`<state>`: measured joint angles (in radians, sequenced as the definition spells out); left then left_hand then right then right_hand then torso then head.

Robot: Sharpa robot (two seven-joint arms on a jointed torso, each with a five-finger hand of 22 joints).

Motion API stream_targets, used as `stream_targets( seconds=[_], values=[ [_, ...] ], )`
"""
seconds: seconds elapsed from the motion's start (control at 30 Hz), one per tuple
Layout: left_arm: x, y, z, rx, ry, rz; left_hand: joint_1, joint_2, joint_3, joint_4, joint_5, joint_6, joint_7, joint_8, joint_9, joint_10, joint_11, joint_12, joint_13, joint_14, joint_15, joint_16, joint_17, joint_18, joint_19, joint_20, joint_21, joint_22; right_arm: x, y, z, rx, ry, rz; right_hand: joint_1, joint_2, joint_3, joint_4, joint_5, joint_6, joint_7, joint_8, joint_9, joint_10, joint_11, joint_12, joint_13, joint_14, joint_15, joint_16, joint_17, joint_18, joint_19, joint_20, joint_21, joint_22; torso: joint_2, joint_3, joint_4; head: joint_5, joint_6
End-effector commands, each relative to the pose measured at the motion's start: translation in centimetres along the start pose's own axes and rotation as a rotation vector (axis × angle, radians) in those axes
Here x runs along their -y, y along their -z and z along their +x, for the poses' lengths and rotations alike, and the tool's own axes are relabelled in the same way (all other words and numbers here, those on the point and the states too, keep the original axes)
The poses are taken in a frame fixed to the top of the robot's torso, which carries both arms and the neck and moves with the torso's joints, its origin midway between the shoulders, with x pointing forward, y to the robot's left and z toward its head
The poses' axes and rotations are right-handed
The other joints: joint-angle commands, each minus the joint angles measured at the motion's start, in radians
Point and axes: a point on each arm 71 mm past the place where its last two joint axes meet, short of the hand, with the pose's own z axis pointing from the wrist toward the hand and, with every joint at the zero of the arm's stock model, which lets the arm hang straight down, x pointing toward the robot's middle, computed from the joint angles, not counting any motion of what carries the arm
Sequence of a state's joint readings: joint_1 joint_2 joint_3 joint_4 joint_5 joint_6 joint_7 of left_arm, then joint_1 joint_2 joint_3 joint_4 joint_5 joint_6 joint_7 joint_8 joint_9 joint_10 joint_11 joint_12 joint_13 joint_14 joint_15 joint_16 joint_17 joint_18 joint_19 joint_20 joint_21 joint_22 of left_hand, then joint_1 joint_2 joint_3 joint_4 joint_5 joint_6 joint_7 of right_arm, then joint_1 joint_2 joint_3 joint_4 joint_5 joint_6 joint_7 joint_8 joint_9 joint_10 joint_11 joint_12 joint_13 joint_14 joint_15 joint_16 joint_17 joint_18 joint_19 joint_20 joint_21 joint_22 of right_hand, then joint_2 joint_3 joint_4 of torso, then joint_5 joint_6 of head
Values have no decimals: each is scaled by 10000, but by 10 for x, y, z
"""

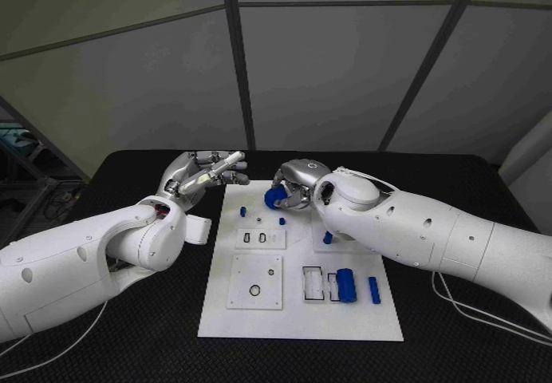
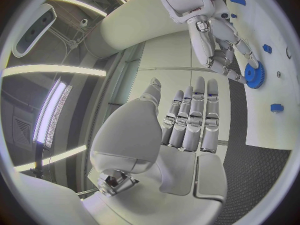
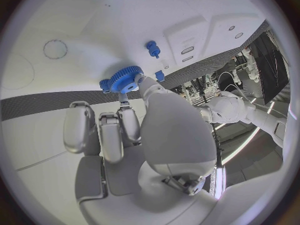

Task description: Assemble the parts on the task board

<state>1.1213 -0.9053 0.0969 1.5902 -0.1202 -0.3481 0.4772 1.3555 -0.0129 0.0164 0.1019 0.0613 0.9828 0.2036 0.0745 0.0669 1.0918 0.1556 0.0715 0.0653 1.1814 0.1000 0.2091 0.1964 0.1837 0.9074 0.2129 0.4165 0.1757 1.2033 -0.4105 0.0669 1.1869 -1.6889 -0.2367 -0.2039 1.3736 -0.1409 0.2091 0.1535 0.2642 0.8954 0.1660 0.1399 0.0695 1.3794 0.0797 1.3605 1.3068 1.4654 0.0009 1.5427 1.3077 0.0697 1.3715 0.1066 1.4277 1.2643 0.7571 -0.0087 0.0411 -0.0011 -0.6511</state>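
the right hand (image 1: pixel 297 185) has the blue gear (image 3: pixel 125 78) pinched at its fingertips (image 3: pixel 145 86), low over the far end of the task board (image 1: pixel 218 315), and from the right wrist view the gear looks to sit flat, its toothed rim level with the white plate and its axis pointing straight down into it; whether it is already touching the board i cannot tell. being round, it has no long axis to speak of, only that short one through its hub. it looks like a small hard plastic piece, light and stiff, and i'd guess the teeth give the fingers something to bite on, so the rim is the sensible place to hold it, leaving the centre hole free for whatever post it goes over. the risk, i'd say, is tipping it a little and jamming it. the left hand (image 1: pixel 202 174) is up off the table at the board's far left corner, fingers (image 2: pixel 195 116) straight and together, holding nothing. nearer the robot, a blue cylinder (image 1: pixel 346 285) and a slimmer blue peg (image 1: pixel 374 290) lie on their sides on the board, long axes running away from the robot, just beside the white frame (image 1: pixel 313 283).
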Motion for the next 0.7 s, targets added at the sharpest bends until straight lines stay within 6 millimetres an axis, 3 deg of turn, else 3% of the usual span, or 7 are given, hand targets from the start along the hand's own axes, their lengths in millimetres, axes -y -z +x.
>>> stream_targets(
  seconds=[0.03, 0.2, 0.5, 0.7],
  values=[
    [2, 0, 2, -119, 0, 114, -5, 115, 24, -60, -56, 49, 22, -47, -6, -62, -33, -23, -6, -66, -18, -68, 9, -10, -99, -1, -48, -16, -1, -1, 1, -194, 2, -63, -96, -174, -149, 68, -163, -370, 78, -296, -45, -144, 77, -125, -109, 921, 111, 60, 2008, -39, -5, 116, -11, -8, -1, 4, -3, 0, -4],
    [2, 0, 1, -105, -8, 109, -5, 115, 24, -60, -56, 49, 22, -47, -6, -62, -33, -23, -6, -66, -18, -68, 9, -10, -99, -1, -48, -16, 0, -1, 2, -412, 9, 15, -329, -228, -340, 334, -150, -446, 147, -427, -18, -202, 139, -173, -175, 932, 179, 83, 2068, -37, -7, 193, -4, 8, -2, 3, -5, -5, -12],
    [2, 0, 1, -97, -13, 102, -5, 115, 24, -60, -56, 49, 22, -47, -6, -62, -33, -23, -6, -66, -18, -68, 9, -10, -99, -1, -48, -16, 4, 0, 3, -513, -44, 131, -557, -139, -422, 617, 103, -198, 151, -382, 30, -159, 152, -107, -114, 938, 203, 97, 2103, -34, -10, 231, 3, 21, -1, 10, -17, -6, -16],
    [2, 0, 0, -91, -18, 106, -5, 115, 24, -60, -56, 49, 22, -47, -6, -62, -33, -23, -6, -66, -18, -68, 9, -10, -99, -1, -48, -16, 8, 9, -11, 1092, -751, -209, -618, -52, -396, 705, 388, -15, 111, -343, 49, 60, 118, 133, 156, 948, 179, 115, 2150, -51, 53, 219, 53, 116, -9, 16, -12, -30, 22]
  ],
)
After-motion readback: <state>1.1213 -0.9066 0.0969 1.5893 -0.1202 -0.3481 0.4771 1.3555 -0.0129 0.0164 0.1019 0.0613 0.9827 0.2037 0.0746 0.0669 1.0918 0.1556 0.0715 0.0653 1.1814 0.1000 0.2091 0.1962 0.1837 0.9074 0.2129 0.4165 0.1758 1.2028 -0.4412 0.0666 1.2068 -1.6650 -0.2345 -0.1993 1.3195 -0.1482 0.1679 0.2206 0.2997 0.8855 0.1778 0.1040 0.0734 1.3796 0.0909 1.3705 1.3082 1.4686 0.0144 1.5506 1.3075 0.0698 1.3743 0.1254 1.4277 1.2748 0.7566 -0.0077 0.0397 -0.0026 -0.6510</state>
